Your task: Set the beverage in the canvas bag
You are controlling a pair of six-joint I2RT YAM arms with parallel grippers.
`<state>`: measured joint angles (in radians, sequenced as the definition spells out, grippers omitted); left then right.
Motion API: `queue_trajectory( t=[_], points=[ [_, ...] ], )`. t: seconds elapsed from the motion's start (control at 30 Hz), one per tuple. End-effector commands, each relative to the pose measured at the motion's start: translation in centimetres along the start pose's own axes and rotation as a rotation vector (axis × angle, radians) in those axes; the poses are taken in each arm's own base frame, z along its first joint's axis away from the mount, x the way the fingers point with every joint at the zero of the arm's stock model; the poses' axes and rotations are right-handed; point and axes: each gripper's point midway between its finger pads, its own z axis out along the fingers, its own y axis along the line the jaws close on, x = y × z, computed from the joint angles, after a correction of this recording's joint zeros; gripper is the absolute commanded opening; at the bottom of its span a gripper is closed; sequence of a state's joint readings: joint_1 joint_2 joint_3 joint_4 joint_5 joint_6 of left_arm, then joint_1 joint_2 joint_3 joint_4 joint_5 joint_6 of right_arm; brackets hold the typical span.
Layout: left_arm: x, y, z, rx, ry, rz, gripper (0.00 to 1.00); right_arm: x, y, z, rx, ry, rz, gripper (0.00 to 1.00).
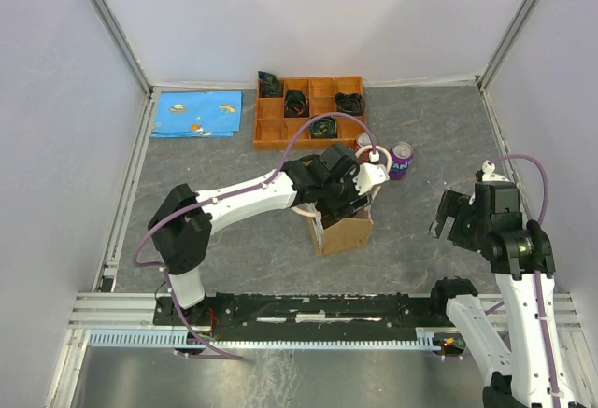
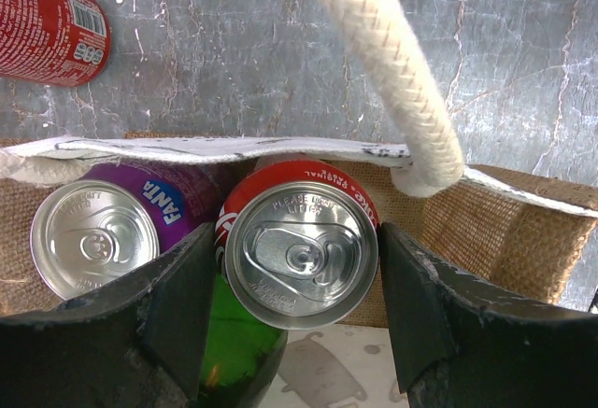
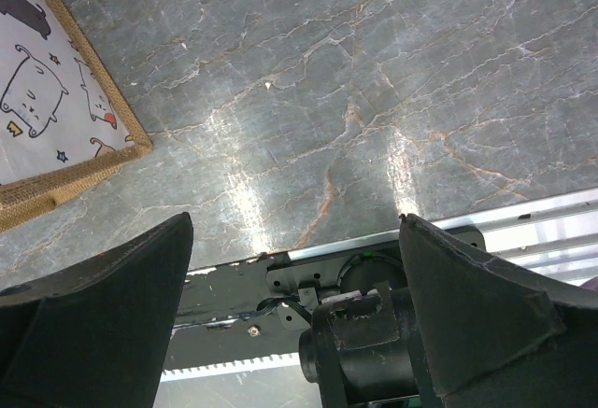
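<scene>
Cola can (image 2: 301, 257), red with a silver top, is pinched upright by the left end effector (image 2: 297, 287), down inside the canvas bag (image 2: 486, 231) right beside a purple Fanta can (image 2: 93, 240). One cream rope handle (image 2: 392, 63) arcs over it. Another red can (image 2: 47, 21) lies out on the grey worktop (image 3: 374, 72). Right end effector (image 3: 291, 240) hangs spread wide, gripping nothing.

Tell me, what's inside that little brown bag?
The canvas bag holds a purple Fanta can and a red can in the left gripper. Something green shows beneath, mostly covered.
</scene>
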<state>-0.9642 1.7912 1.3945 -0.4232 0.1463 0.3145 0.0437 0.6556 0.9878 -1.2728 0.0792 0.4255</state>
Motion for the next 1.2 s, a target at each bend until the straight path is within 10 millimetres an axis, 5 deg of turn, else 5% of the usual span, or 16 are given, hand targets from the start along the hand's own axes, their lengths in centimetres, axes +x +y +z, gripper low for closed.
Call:
queue_trajectory(
  t=[0.0,0.37,0.97,1.17],
  points=[
    [-3.7,2.4,-1.5,-0.099,-0.125,0.014,0.40,-0.7,0.1,-0.1,-0.002,-0.025,0.002,0.99],
    [-4.7,1.8,-2.4,-0.088,-0.152,0.000,0.98,-0.8,0.2,0.1,-0.004,-0.020,0.000,0.99],
    [-8.6,-0.4,-6.0,0.017,-0.249,-0.019,0.99,-1.2,0.7,0.6,-0.018,-0.020,0.017,0.99],
    [-10.5,0.2,-8.8,-0.018,-0.300,-0.026,0.99,-4.1,2.1,0.6,-0.044,-0.057,0.031,0.99]
  ],
)
